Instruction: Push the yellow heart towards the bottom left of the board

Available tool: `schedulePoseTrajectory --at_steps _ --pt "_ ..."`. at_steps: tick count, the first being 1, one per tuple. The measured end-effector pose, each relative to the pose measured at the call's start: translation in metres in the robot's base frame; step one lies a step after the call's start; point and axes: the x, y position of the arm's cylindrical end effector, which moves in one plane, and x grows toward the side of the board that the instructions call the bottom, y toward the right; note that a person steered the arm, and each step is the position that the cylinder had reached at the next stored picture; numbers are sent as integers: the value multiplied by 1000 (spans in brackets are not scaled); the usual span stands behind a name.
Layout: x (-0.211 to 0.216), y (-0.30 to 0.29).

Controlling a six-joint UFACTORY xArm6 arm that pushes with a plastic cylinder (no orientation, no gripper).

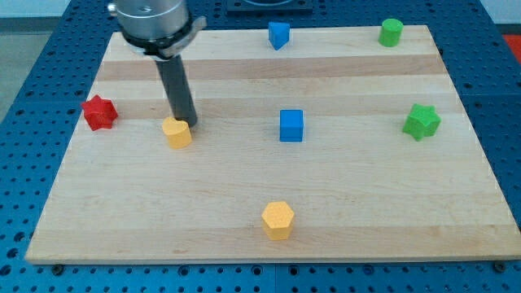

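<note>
tip meets yellow heart at the board's left

claw there is none on this arm: a straight dark rod, ending in my tip [188,124], does the work, so nothing is spread, pressed together or pinching. nearest the view's bottom, a yellow hexagonal block [278,220] sits alone, well apart from the action. further up, left of centre, the yellow heart [177,132] lies with my tip touching or just beside its upper right edge, a placement that appears chosen to drive the heart down and left, toward the bottom left corner of the wooden board [122,228], which it has not yet reached. the red star [99,112] waits near the left edge, close to the heart's left. a blue cube [291,125] holds the middle and a green star [422,121] the right. farthest off, a second blue block [278,34] and a green cylinder [391,32] line the top edge. the rod hides the exact contact with the heart, whose shape is hard to make out; the arm's body is cut off at the top.
</note>
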Motion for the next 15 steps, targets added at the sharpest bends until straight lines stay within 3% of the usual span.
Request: schedulePoseTrajectory --at_steps 1,2,9,11,14,15 --pt "11 -2" --pt "11 -44" --pt "108 -46" --pt "106 -93" --pt "141 -100" --pt "130 -100"
